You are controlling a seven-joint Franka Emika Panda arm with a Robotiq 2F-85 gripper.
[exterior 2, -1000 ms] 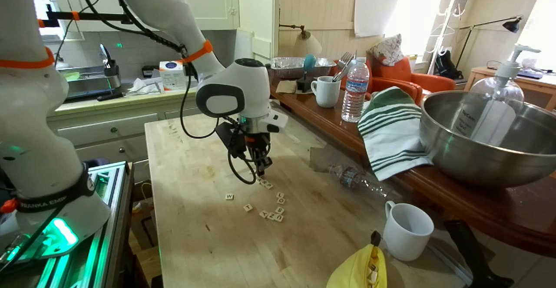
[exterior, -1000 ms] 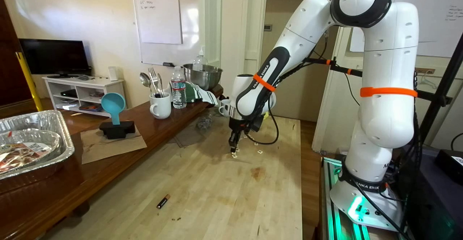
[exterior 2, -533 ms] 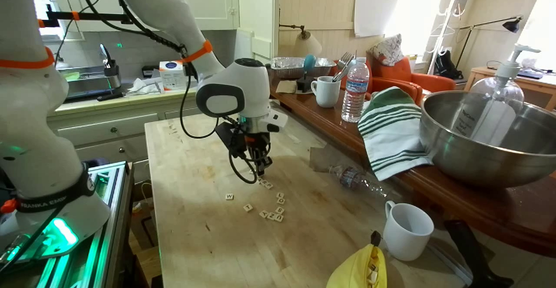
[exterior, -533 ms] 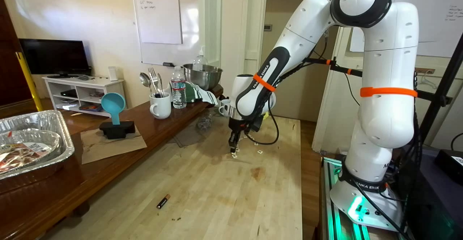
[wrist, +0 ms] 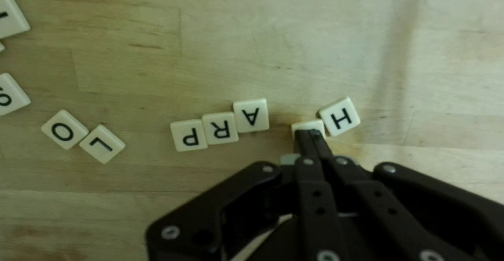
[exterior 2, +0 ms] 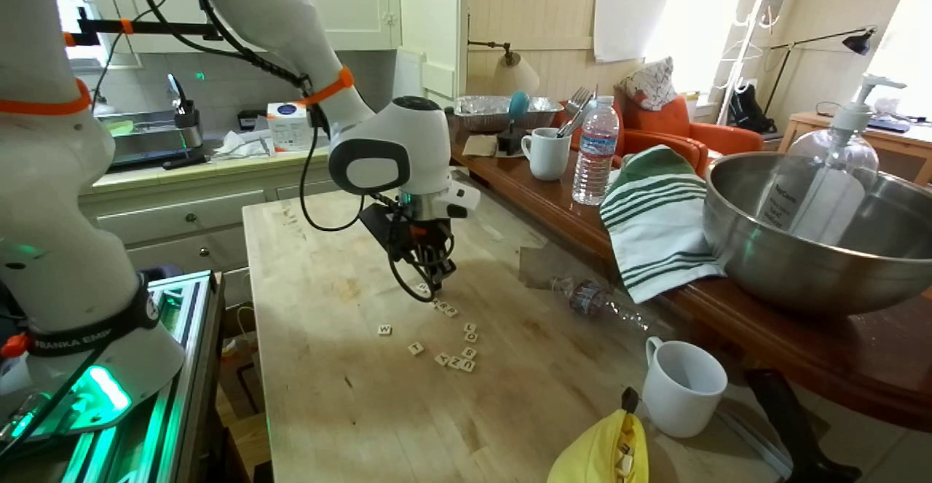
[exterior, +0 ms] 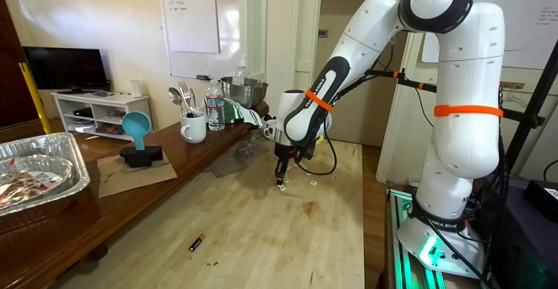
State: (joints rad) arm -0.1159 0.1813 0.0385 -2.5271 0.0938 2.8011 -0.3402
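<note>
Several cream letter tiles lie on the light wooden table. My gripper (wrist: 308,132) points down with its two fingertips together and no gap between them. The tips are over a tile (wrist: 308,124) whose letter is hidden; whether they touch it I cannot tell. An H tile (wrist: 339,116) lies against that tile's right corner in the wrist view. To the left are a row of A (wrist: 251,115), R (wrist: 220,128) and P (wrist: 189,135), then L (wrist: 102,144) and O (wrist: 64,129). The gripper also shows low over the table in both exterior views (exterior: 280,181) (exterior 2: 438,285).
A yellow banana-shaped pouch (exterior 2: 603,450), a white mug (exterior 2: 684,387), a black handle (exterior 2: 794,432) and a lying bottle (exterior 2: 593,301) are on the table. A battery (exterior: 196,243) lies farther off. A raised brown shelf (exterior: 174,149) borders the table, carrying a bowl (exterior 2: 801,272).
The wrist and gripper have shifted slightly, a few pixels left in both exterior views. The cable loop has moved and a tile now shows through it. The tiles look unmoved.
</note>
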